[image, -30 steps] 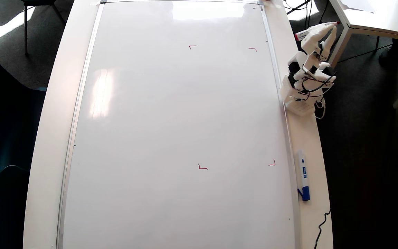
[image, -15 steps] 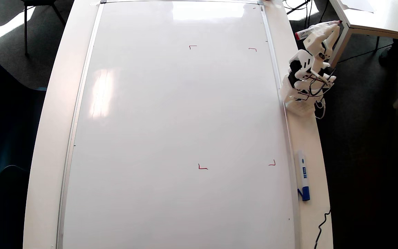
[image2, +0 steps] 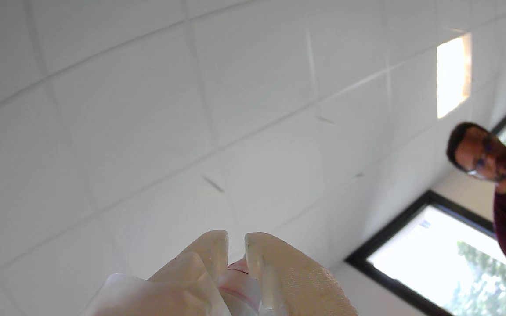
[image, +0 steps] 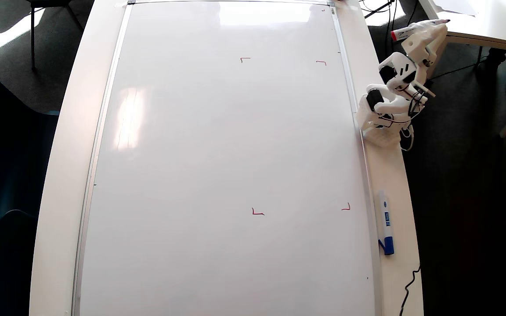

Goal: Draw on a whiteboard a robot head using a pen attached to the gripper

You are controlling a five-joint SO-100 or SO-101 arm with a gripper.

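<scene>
whiteboard (image: 226, 145): glossy | gripper (image2: 235, 250): ridged, seemingly plastic

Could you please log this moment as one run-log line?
gripper: shut on pen | raised beside whiteboard | robot head: not begun

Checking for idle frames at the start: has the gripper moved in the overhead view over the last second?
Yes. The gripper has swung right and slightly up, away from the whiteboard edge toward the neighbouring table; the blue-capped marker has stayed put.

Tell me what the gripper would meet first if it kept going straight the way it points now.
Probably nothing close: the gripper, shut on the pen, aims upward off the whiteboard; the wrist view shows mostly ceiling ahead.
</scene>
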